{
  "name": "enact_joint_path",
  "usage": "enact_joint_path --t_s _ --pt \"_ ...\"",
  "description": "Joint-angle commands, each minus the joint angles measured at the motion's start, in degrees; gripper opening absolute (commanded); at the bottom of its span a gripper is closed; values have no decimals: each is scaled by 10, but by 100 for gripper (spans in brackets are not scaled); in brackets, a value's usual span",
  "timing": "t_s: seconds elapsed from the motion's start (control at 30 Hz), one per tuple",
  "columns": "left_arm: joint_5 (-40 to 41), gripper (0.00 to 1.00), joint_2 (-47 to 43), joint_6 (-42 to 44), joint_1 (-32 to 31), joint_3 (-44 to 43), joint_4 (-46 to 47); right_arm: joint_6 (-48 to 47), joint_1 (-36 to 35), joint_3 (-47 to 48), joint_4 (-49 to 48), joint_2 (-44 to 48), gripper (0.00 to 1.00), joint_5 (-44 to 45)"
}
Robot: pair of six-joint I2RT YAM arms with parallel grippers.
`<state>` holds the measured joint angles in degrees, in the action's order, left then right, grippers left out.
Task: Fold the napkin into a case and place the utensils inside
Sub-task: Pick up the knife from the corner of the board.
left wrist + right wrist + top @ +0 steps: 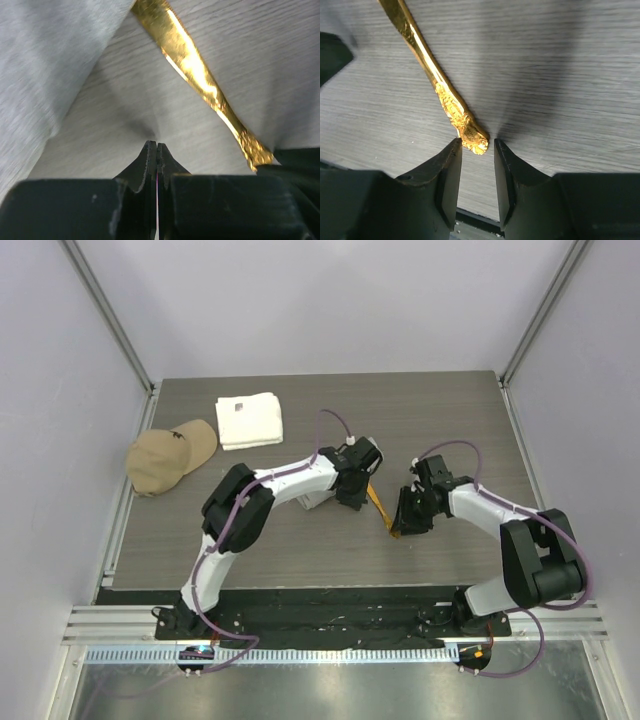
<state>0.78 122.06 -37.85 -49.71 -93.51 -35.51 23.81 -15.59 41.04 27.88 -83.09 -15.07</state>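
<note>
bench (pixel 440 420), middle: both arms reach in toward one gold utensil (pixel 380 507), a slim stick-like piece lying flat and slanted on the wood. left fingers (pixel 151 162) pressed fully together, nothing between them, tips over bare bench. napkin (pixel 40 75), light grey cloth, lies just left of them. the utensil's far end meets the cloth's edge (cannot tell whether it goes under the cloth or only touches it). right fingers (pixel 449 175) parted with a clear gap. the utensil's ornate handle end sits right at the mouth of that gap, against one tip, not clamped. in the top view the napkin is mostly hidden under the left arm. white towel (pixel 249 420) and tan cap (pixel 170 455) lie far left, well apart from both arms' fingers.
</note>
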Motion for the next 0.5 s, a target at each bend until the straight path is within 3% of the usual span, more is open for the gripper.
enact_joint_path --t_s 0.0,0.27,0.47 --pt "-13 1 39 16 -14 -61 -20 23 0 -14 -34 33 38 18" --pt "-22 1 136 25 -32 -136 -15 81 -10 -82 -94 56 37 -19" --pt "-42 1 151 33 -49 -163 3 163 -36 -132 -158 89 36 -74"
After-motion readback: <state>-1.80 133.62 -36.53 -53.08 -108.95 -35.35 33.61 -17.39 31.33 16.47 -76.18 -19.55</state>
